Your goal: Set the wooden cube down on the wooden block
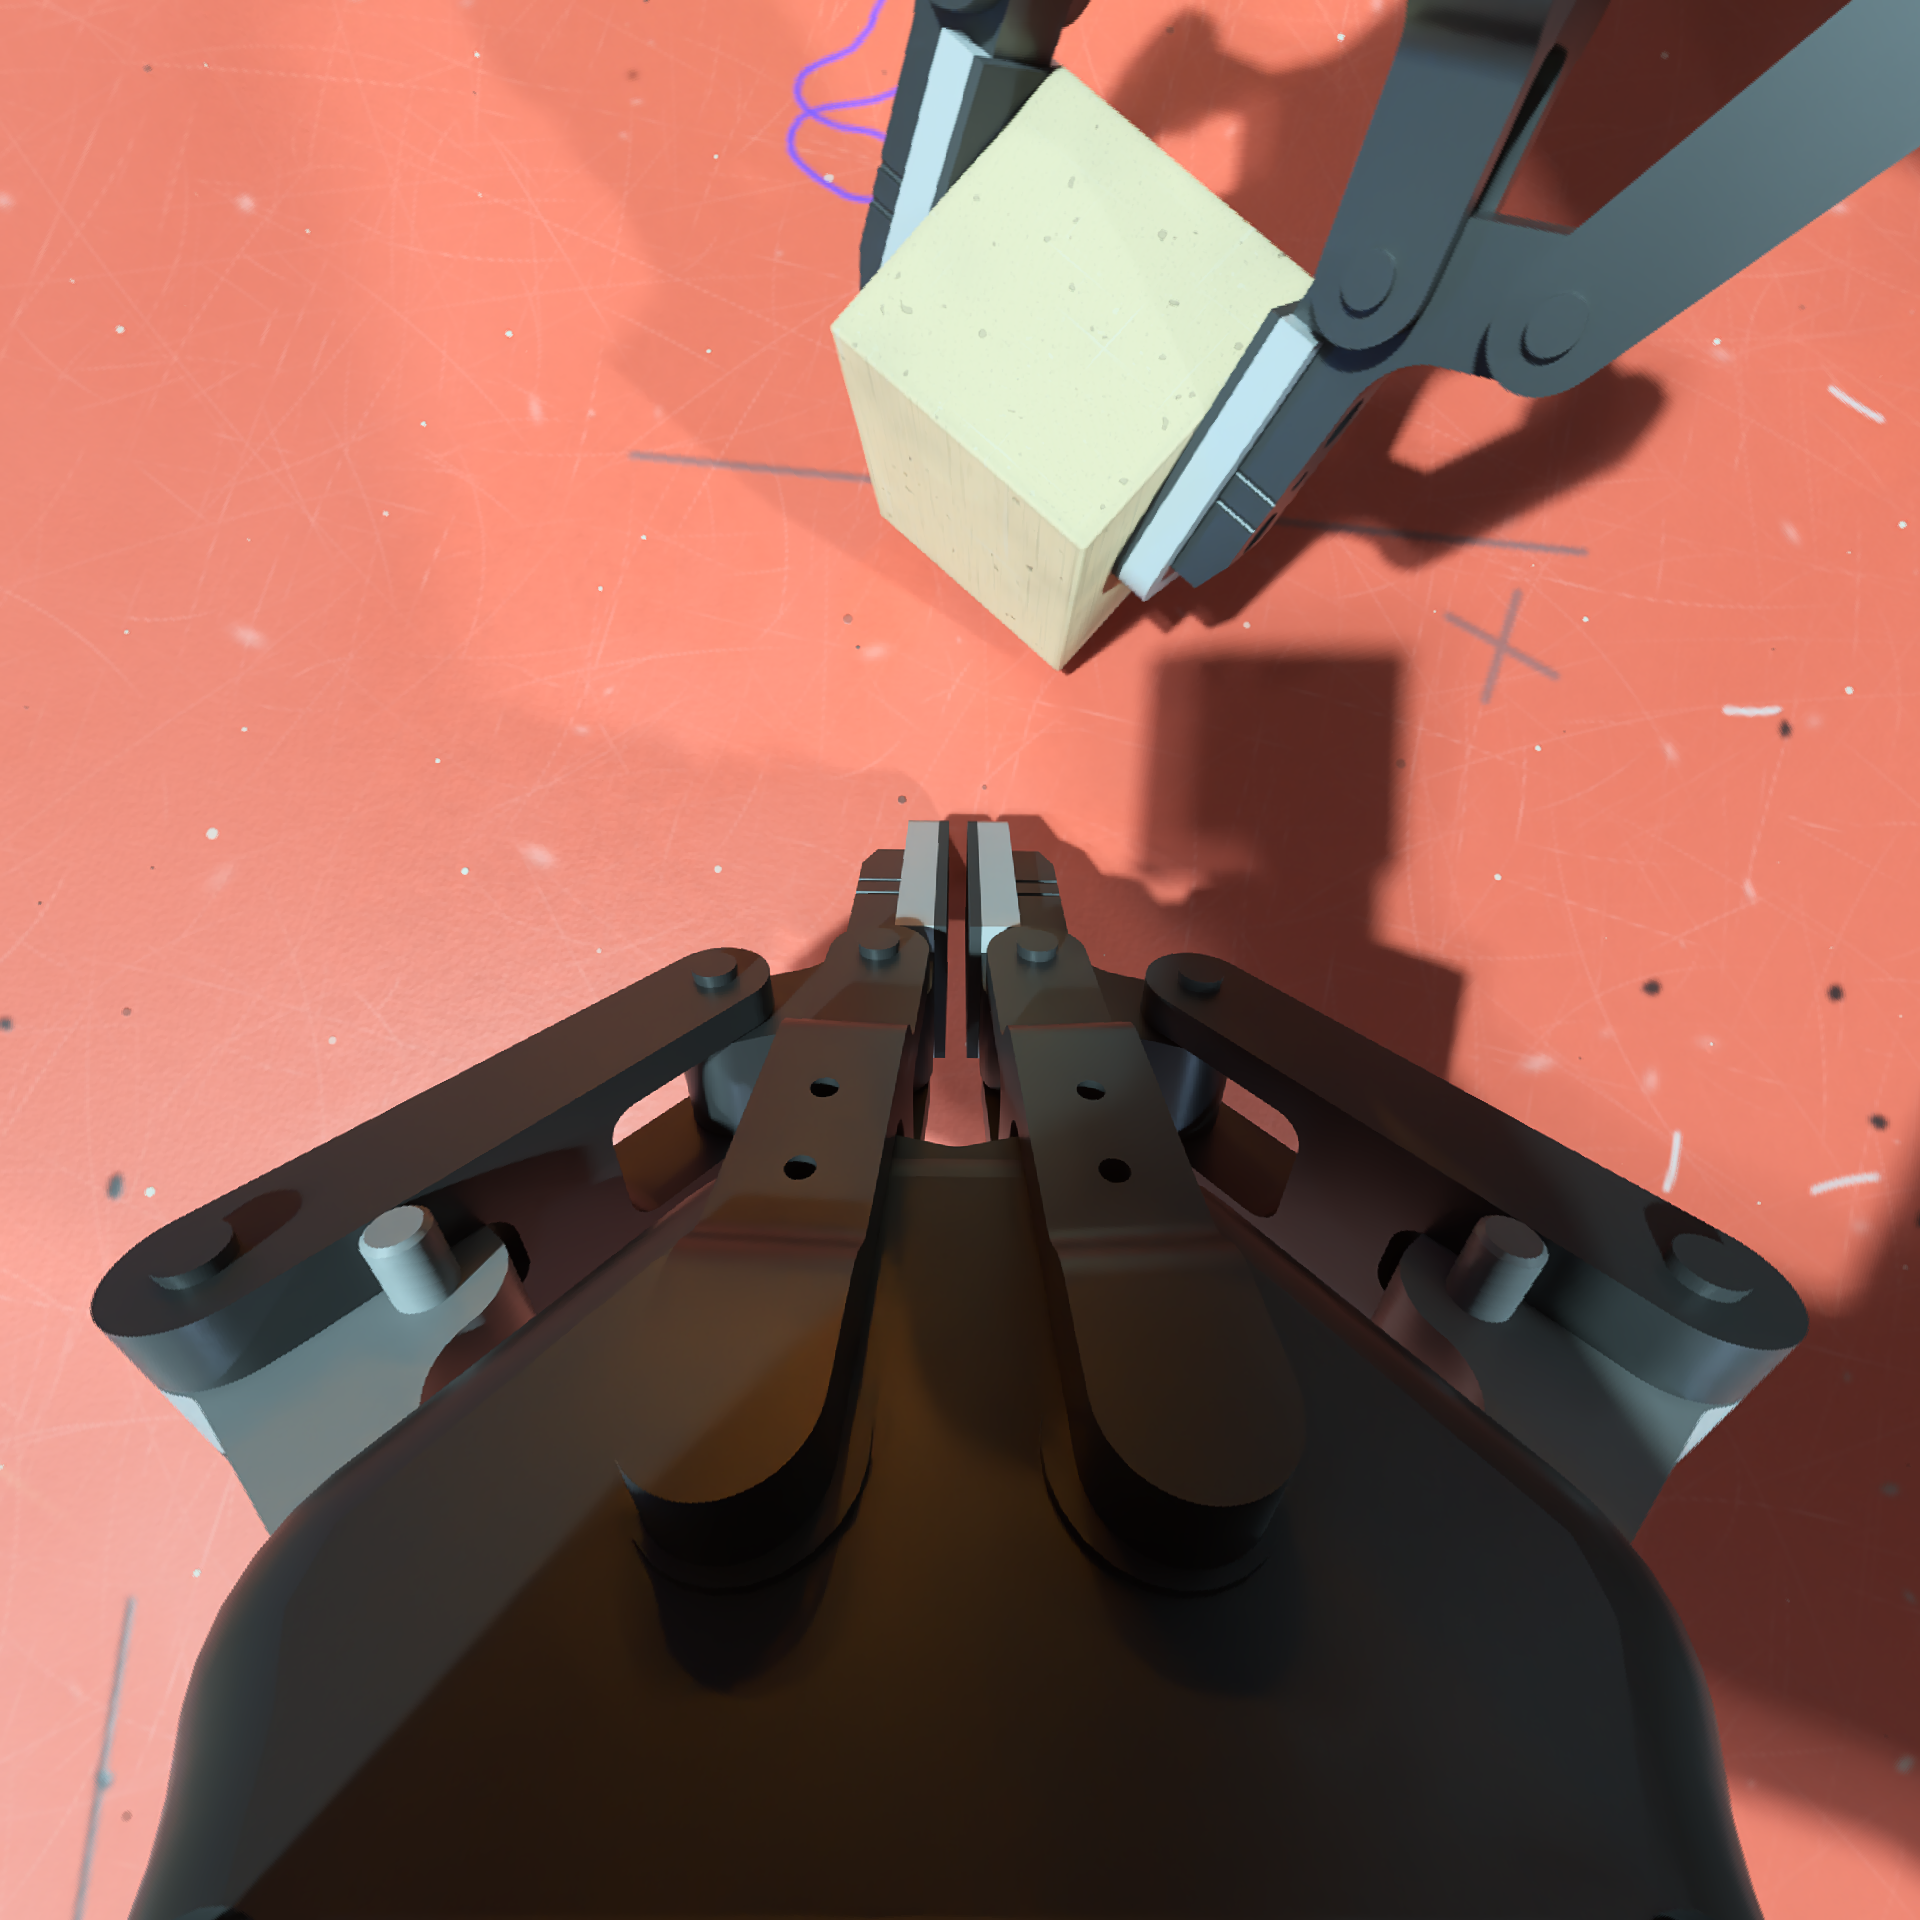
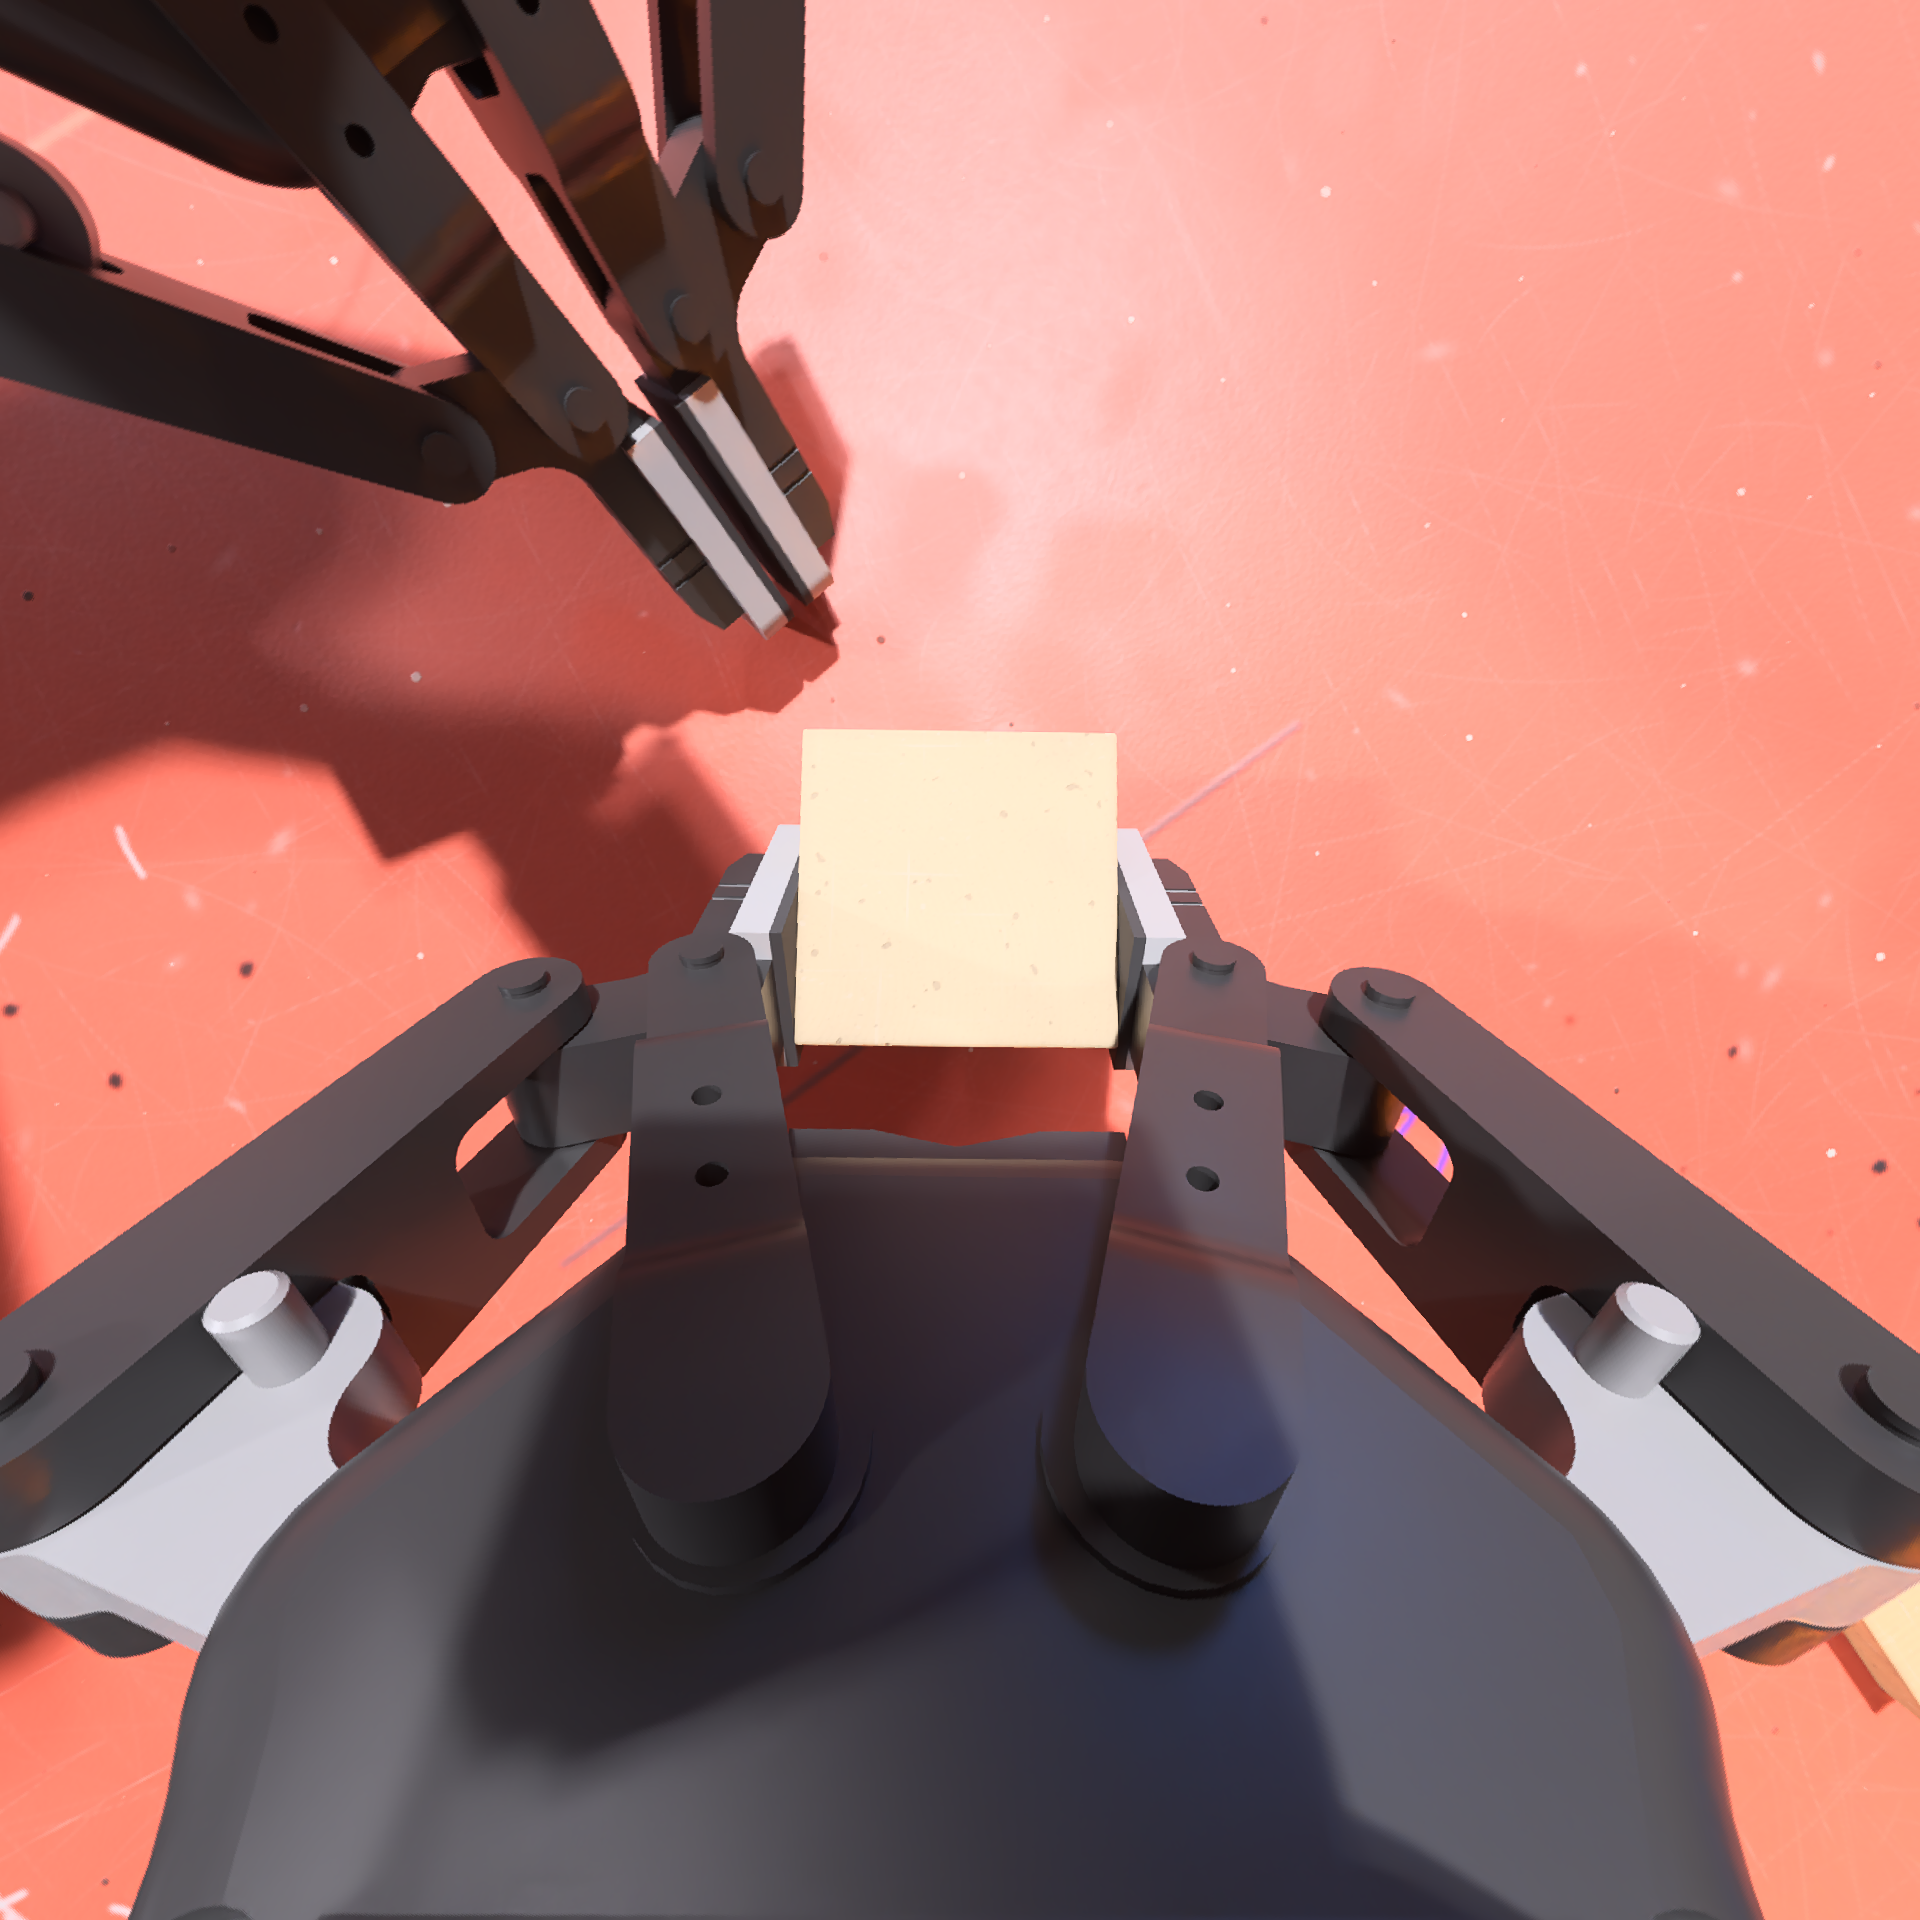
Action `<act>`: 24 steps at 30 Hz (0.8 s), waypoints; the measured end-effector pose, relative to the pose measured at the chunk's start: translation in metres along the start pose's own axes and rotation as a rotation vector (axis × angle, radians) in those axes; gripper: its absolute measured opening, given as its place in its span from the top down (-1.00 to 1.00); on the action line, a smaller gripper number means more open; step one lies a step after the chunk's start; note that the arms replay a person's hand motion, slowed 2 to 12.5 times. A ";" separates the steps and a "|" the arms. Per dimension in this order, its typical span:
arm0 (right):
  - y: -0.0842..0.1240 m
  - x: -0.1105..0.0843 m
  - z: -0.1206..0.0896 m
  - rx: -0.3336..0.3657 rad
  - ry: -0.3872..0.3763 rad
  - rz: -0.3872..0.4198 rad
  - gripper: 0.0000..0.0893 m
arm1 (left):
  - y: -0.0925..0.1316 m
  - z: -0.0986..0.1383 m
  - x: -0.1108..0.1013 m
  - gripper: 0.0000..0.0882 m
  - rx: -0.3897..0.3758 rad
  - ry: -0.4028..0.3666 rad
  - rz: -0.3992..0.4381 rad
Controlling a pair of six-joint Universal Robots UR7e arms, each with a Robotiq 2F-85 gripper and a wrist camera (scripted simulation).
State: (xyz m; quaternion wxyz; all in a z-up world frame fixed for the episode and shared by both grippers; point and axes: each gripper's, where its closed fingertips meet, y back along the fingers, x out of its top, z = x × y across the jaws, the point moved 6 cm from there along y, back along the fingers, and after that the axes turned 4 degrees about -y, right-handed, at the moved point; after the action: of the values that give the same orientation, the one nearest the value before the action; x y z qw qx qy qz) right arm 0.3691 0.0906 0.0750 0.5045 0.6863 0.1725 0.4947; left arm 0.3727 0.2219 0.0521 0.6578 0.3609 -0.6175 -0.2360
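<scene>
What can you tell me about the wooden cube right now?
The wooden cube is pale cream with faint specks on top and light grain down its sides. Its edges are sharp and look undamaged. The right gripper holds it, one pad pressed on each of two opposite faces. It hangs lifted over the red table, casting a shadow there.

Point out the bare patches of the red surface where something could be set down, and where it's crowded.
Bare tabletop lies open beyond the wooden cube and to its right in the right wrist view. In the left wrist view the stretch left of both grippers is also free. It is crowded between the left gripper and the right gripper, which is clamping the cube.
</scene>
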 end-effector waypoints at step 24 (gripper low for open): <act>-0.029 0.045 0.014 -0.010 -0.007 0.102 0.00 | 0.000 -0.001 -0.001 1.00 -0.019 0.021 0.011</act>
State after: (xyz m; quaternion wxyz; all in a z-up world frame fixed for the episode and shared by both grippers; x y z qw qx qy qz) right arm 0.4091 0.1289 0.0724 0.4827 0.6935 0.1329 0.5182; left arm 0.3737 0.2224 0.0516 0.6689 0.3537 -0.6103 -0.2344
